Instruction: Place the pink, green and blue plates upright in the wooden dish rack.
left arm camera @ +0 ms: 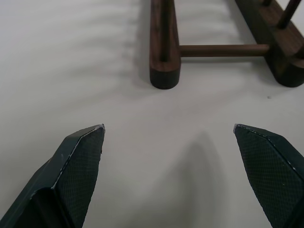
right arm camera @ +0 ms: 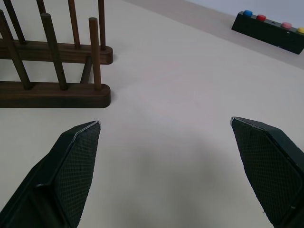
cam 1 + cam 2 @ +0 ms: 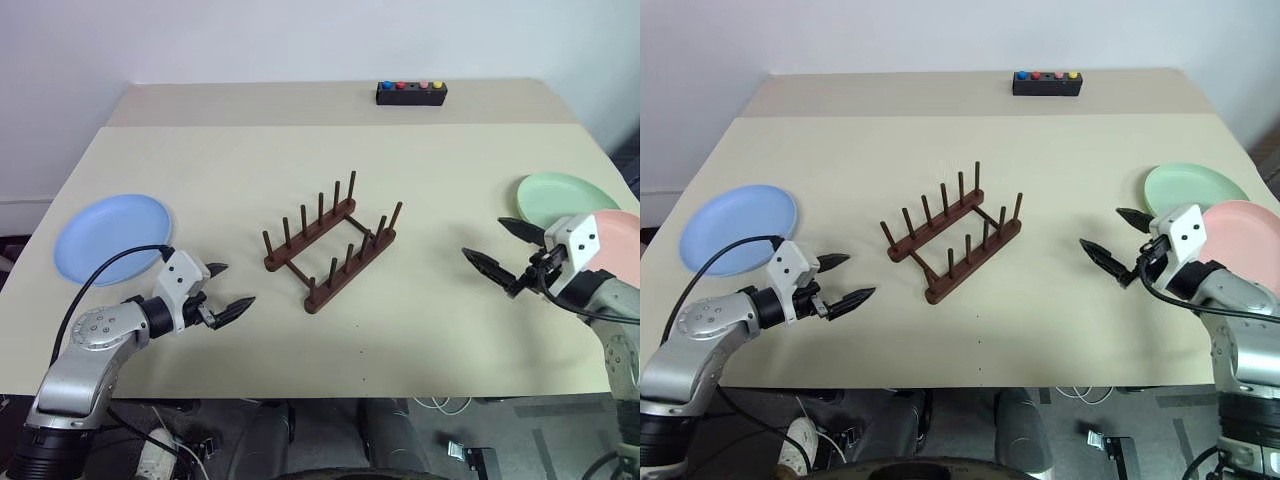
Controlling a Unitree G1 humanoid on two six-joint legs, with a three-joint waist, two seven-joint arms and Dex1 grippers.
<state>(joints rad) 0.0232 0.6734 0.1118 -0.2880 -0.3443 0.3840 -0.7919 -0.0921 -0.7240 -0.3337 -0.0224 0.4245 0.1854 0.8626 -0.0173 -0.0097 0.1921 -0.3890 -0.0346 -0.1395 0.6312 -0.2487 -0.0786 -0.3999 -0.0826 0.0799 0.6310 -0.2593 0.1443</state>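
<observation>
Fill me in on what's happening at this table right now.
A two-armed robot is set to load plates into the wooden dish rack, which stands bare in the middle of the table. Nothing is held: the left gripper and right gripper hover with fingers open on either side of the rack. The blue plate lies flat at the robot's left; the green plate and pink plate lie at its right, overlapping. A black button box sits at the far edge.

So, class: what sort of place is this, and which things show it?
Probably a robot test bench, not a kitchen: a bare beige table against a plain wall, an empty wooden dish rack, and a black button box.
</observation>
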